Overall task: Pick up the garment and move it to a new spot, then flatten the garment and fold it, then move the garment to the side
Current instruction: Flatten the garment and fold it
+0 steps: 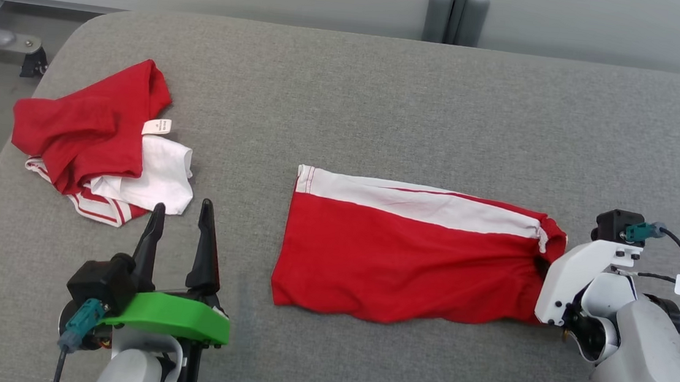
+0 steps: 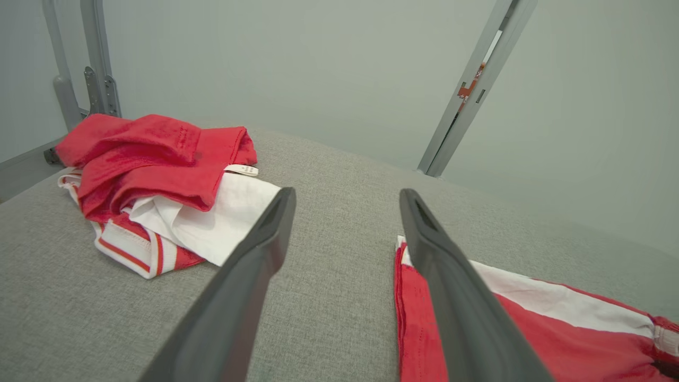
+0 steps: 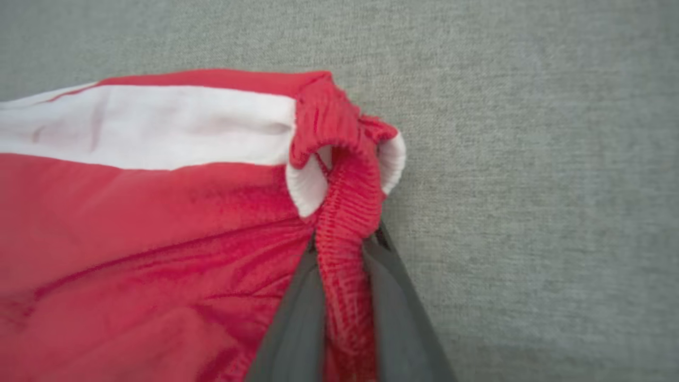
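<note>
Grey padded table (image 1: 385,96), cloth-covered, is the reference for everything here. Red garment (image 1: 401,264) lies flat on the table's near half, right of centre, long axis running left to right; a white stripe (image 1: 413,200) runs along its far edge. Its gathered elastic waistband (image 3: 345,212) sits at the end nearest the table's right side. Right gripper (image 3: 347,233) comes in from the table's right edge, its two dark fingers (image 3: 297,323) closed tight on a bunched fold of that waistband, red ribbed elastic pinched between them. The right wrist view is soft, so I cannot tell whether the pinched fold is raised off the table or pressed to it. Left gripper (image 1: 183,205) hangs over the table's near left part, fingers spread wide and holding nothing, tips pointing toward the far edge; it stands apart from both cloths. A crumpled heap (image 1: 93,132) of red and white clothing sits at the table's left side, well apart from the red garment, with a small white label (image 1: 156,127) showing on top.
</note>
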You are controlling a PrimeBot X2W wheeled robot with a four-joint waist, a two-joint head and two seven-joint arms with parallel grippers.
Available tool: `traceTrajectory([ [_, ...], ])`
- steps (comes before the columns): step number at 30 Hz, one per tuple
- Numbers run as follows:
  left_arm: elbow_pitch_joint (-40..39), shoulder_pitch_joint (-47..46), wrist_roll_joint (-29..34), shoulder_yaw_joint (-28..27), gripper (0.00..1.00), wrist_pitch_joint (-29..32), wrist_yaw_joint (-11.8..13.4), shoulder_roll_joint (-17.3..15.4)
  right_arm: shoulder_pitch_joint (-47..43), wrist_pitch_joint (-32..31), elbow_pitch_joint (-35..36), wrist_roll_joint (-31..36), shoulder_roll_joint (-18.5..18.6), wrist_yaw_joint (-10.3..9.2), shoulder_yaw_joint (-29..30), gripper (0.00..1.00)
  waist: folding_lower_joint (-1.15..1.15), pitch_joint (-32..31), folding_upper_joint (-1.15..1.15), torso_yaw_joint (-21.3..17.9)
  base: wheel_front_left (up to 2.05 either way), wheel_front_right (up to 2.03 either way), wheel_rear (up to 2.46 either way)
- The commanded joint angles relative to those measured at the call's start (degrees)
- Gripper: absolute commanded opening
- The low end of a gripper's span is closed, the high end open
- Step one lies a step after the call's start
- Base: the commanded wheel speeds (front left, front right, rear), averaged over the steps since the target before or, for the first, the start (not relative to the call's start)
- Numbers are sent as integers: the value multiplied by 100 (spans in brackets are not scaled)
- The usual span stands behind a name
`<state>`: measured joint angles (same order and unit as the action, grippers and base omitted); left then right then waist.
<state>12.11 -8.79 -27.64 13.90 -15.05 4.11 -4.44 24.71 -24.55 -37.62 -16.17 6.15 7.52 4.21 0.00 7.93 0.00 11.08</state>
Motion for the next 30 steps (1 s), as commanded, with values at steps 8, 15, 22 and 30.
traceTrajectory([
  [8,-147,79,72,67,100,7,43,-40,25,-231,263,-540,664,-8,-187,0,0,6,0,-402,0,0,0],
  [15,-207,34,73,129,100,42,61,-54,-238,-576,812,-906,1106,-7,-42,0,0,63,0,-645,0,0,0],
  [22,-239,-41,59,186,100,65,49,-69,-467,-998,1881,-1932,614,-4,-155,0,0,99,0,-644,0,0,0],
  [30,-235,-138,20,234,100,59,50,-46,-554,-1415,2688,-2684,-13,-3,-452,0,0,112,0,-349,0,0,0],
])
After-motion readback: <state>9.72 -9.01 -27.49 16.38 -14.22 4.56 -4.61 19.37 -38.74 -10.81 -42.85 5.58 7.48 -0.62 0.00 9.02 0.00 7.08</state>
